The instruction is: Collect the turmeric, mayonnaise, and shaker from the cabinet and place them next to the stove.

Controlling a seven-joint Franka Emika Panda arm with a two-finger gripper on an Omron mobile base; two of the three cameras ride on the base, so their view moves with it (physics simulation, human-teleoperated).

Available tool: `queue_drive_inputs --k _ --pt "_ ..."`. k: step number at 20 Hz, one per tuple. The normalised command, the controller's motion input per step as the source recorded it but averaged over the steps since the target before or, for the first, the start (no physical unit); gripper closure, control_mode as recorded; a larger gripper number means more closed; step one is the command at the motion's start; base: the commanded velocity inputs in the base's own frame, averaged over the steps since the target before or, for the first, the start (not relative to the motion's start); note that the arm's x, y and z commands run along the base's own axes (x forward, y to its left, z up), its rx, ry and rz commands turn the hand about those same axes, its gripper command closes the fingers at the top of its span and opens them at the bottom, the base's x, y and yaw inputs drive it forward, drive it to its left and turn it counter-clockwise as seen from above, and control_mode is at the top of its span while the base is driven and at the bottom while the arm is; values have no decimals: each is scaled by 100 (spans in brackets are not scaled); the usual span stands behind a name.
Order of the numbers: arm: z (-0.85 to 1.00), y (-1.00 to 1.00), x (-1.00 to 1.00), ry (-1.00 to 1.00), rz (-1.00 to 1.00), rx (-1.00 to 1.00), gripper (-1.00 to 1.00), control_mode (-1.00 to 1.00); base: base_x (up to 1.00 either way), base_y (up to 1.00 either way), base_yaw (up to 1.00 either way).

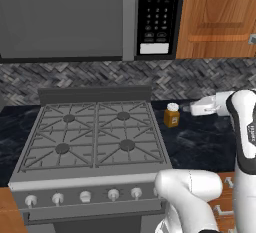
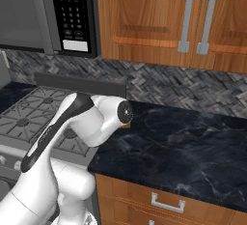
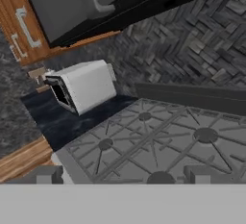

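Finding the turmeric (image 1: 172, 115) upright on the dark counter (image 1: 200, 144), just right of the stove (image 1: 95, 132) and near the patterned backsplash (image 1: 100, 79), judged that jar as set where the task wants it. Saw the gripper (image 3: 122, 176) spread wide with nothing between its fingertips (image 3: 48, 174), aimed out across the burner grates. Placed the hand in the left base view close to the jar's right side, apart from it as far as could be told.

Took the step in hand to be clearing away from the placed jar and heading for the cabinet to fetch the mayonnaise and the shaker. Advised lifting the hand up first, not sweeping sideways, given how close the jar stood and how easily a slim jar would tip. Advised keeping the jaws wide on the way, so as to arrive ready for the broader blue-lidded jar. Advised leaving bare counter beside the turmeric for two more things, and setting them down well off the grates.

On containers: noted the turmeric jar closed under its pale lid, amber-orange showing through the glass. Noted the microwave (image 1: 155, 17) door shut, the panelled cupboards (image 2: 159, 16) shut, the drawer (image 2: 166, 202) under the counter shut. Could not tell whether anything sat inside the white toaster (image 3: 89, 86) beyond the stove.
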Motion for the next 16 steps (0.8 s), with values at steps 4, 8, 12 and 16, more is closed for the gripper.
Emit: queue_drive_inputs --k 4,8,12,16 --pt "30 26 -71 17 -28 -3 -100 -100 0 0 0" --pt "20 9 -69 19 -23 -9 -100 -100 0 0 0" --pt "0 31 -70 12 -23 -14 -100 -100 0 0 0" --pt "-24 17 -79 4 -15 -13 -100 -100 0 0 0"
